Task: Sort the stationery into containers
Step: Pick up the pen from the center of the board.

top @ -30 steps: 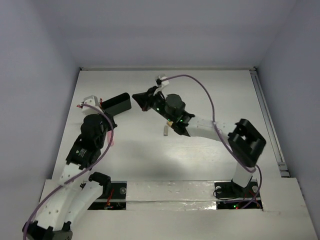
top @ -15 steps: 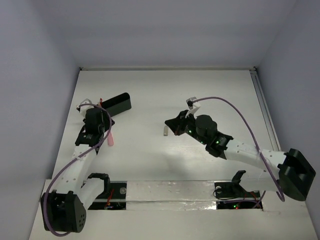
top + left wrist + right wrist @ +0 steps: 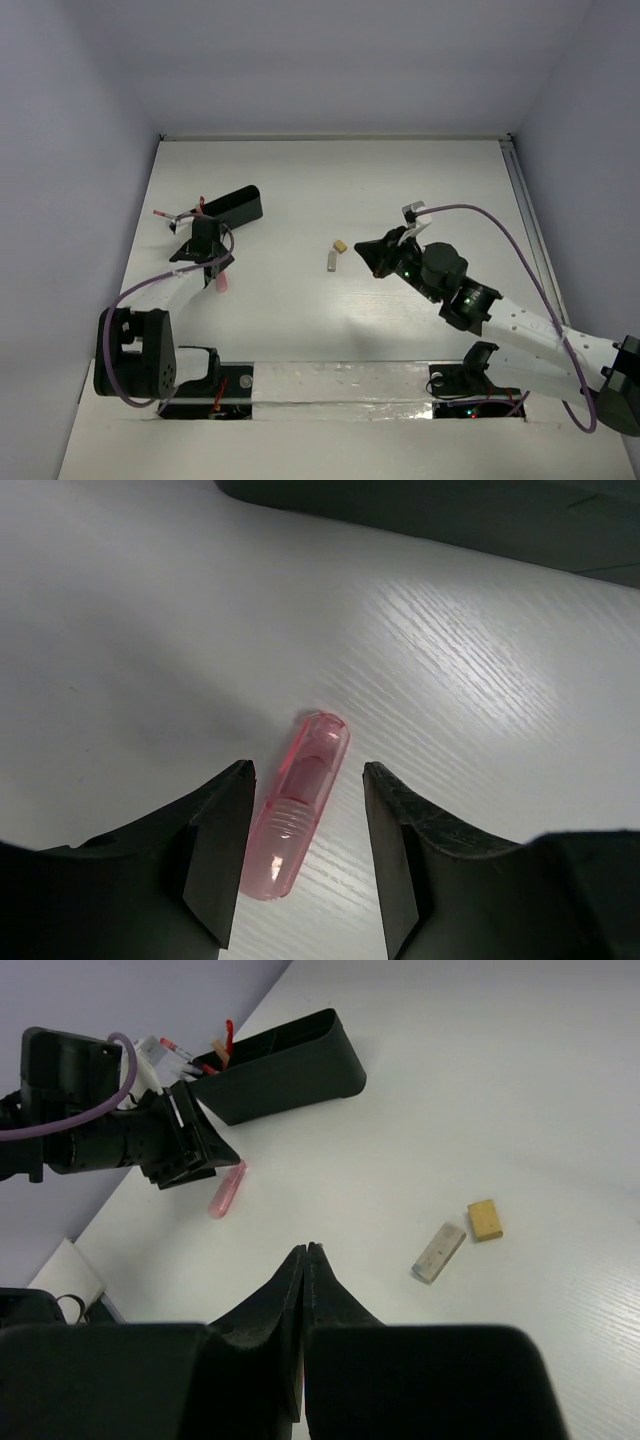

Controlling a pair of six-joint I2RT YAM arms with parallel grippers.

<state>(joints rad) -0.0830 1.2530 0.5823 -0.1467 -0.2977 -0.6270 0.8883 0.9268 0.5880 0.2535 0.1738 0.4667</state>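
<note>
Pink capsule (image 3: 297, 810) lies flat on the desk (image 3: 520, 710) right between my left jaws, its long axis running along the gap, slightly slanted. Those jaws stand half open, gripping nothing. It looks translucent, ribbed midway. Black box (image 3: 232, 206) sits just beyond. Right jaws are shut, empty, well apart.

pink capsule (image 3: 300, 805), black box (image 3: 290, 1065), beige block (image 3: 485, 1218), whitish block (image 3: 438, 1252), white table (image 3: 420, 180).

white arm links (image 3: 535, 332), black joints (image 3: 440, 268), purple cables (image 3: 465, 208)
</note>
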